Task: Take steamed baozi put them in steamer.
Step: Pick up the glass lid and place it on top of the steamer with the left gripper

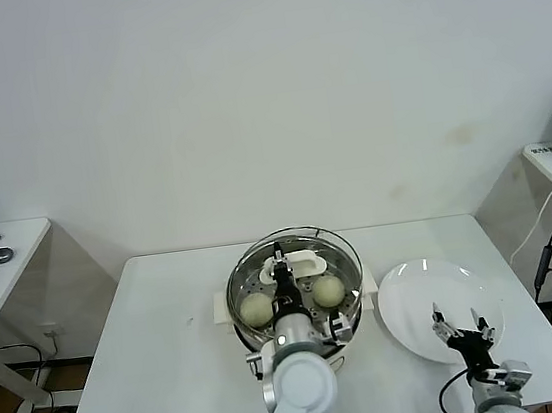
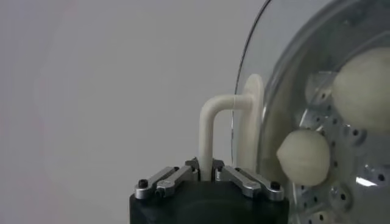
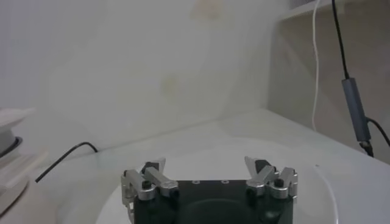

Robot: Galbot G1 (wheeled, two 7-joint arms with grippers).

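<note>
Glass lid held over steamer; two baozi inside.

No readable writing or brand is seen. The left end effector [image 2: 206,175] is closed on the white handle [image 2: 213,128] of the round glass lid [image 1: 336,242], held above the shiny round steel steamer [image 1: 254,332] on the white table [image 1: 165,371]. Two smooth cream-white baozi [image 1: 256,309] [image 1: 328,290] lie on its perforated tray. The right end effector [image 1: 461,329] is open above the flat white plate [image 1: 418,295].
</note>
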